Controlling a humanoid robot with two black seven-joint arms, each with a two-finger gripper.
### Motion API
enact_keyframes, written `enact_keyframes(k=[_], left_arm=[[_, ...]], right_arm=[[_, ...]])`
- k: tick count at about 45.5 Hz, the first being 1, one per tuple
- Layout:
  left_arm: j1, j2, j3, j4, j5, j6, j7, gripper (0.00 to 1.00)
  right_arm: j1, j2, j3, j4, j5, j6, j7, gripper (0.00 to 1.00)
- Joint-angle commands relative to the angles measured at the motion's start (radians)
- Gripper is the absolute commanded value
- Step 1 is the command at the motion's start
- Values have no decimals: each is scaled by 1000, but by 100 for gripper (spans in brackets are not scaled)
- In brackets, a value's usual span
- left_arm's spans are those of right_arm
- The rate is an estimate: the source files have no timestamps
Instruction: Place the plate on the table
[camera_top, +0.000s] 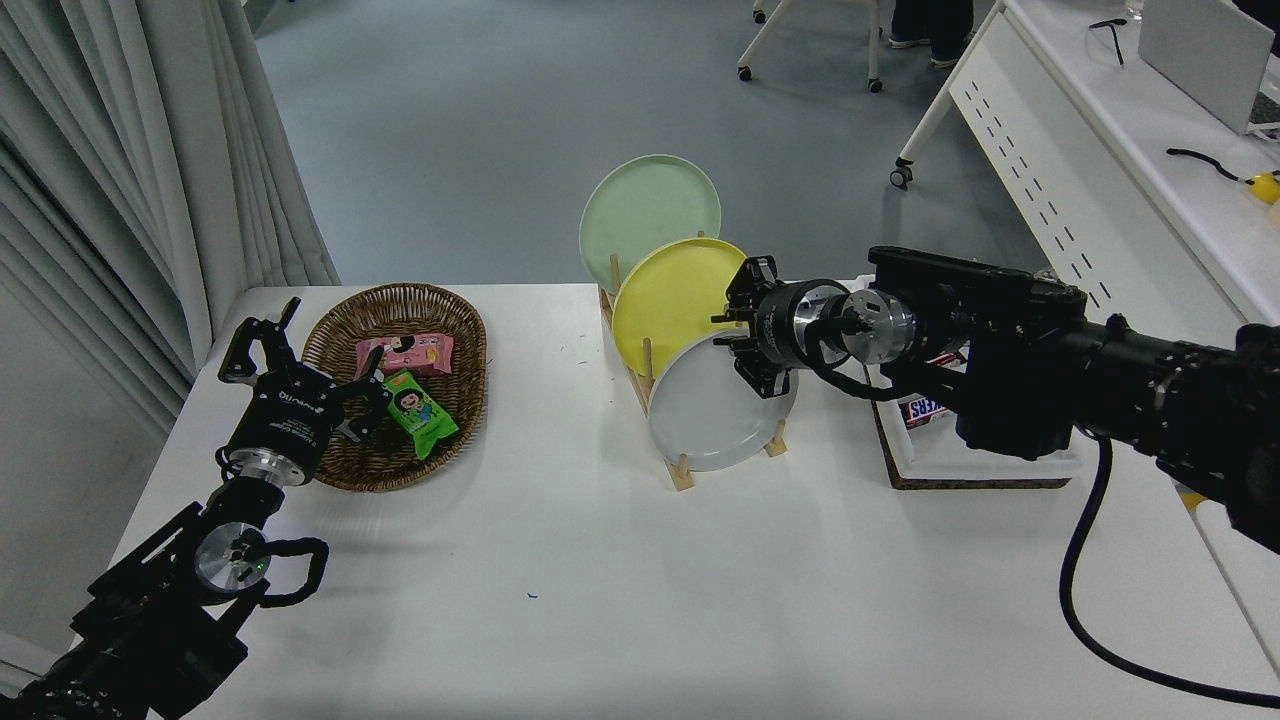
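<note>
Where the right gripper (742, 333) reaches in from the right edge: light-grey plate (710, 415) directly below and in front of the claw, standing on edge in the nearest slot of the wooden rack (684, 474). Upper right rim of the plate level with the claw's lower finger, touching or just beside it; cannot tell which. Fingers spread apart, nothing gripped between them. Behind and left of the claw, yellow plate (665, 300), upright in the middle slot. Farther behind, pale green plate (645, 210). Rack on the white table (620, 590), plate not yet lying flat on it. Well right of the claw, under the arm, white tray (920, 455). Far left of the claw, left gripper (300, 355) parked, fingers spread, at the wicker basket (440, 300) with snack packets.
</note>
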Motion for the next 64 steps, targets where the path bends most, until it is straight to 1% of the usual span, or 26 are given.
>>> enact_keyframes(k=[1,6,19,21,30,35,38,44,54,64], left_arm=[[0,0,1,1,0,0,0,100],[0,0,1,-1,0,0,0,100],[0,0,1,-1,0,0,0,100],[0,0,1,-1,0,0,0,100],[0,0,1,-1,0,0,0,100],[0,0,0,-1,0,0,0,100],[-1,0,0,-1,0,0,0,100],[0,0,1,1,0,0,0,100],[0,0,0,-1,0,0,0,100],[0,0,0,-1,0,0,0,100]], right_arm=[[0,0,2,-2,-1,-2,-1,19],[2,0,4,-3,-1,-4,-1,17],[5,1,2,-3,-1,-8,-1,16],[5,1,4,-5,0,-8,-1,14],[5,3,2,-5,0,-10,-2,12],[5,3,2,-5,2,-10,-4,8],[5,3,2,-5,-1,-11,-16,4],[5,1,4,-5,-1,-11,-24,1],[23,-10,5,-3,-1,-11,-31,0],[105,-83,28,1,3,-10,-57,0]])
